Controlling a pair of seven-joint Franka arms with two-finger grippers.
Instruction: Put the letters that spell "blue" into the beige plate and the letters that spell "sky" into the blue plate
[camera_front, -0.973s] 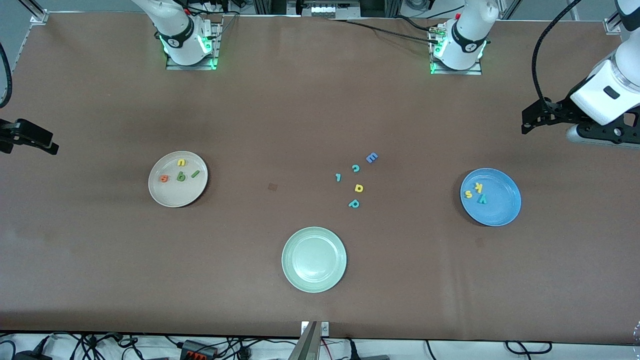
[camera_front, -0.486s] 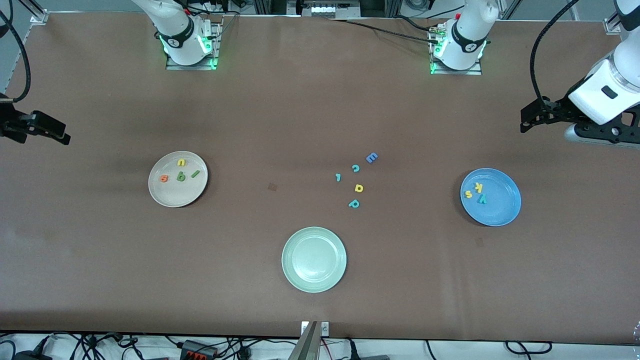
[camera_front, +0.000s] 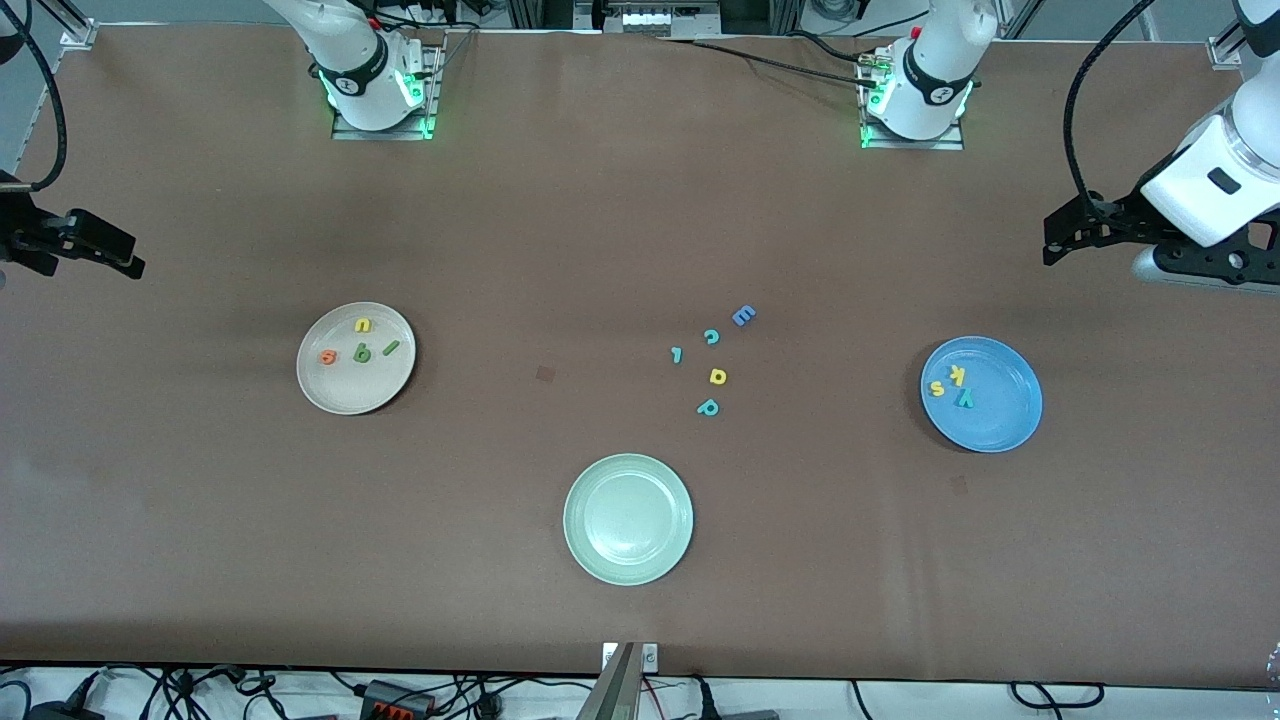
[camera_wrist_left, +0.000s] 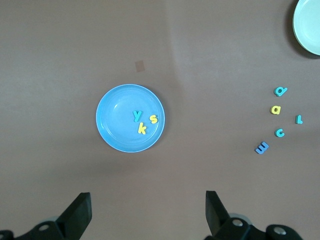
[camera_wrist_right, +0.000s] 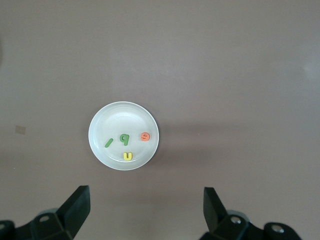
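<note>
Right gripper (camera_front: 125, 262) crept inward, jaws apart | left gripper (camera_front: 1060, 240) apart | beige plate (camera_front: 322, 392) round, cream

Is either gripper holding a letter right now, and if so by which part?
Nothing is held. The left gripper and right gripper are both open and empty, raised at their own ends of the table.

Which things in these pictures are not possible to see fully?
- Pale green plate: left wrist view, cut by the picture edge.
- Right gripper: front view, arm cut off by the picture edge.
- Left gripper: left wrist view, only finger ends show; body cut off.
- Small teal letter: front view, too small to read.
</note>
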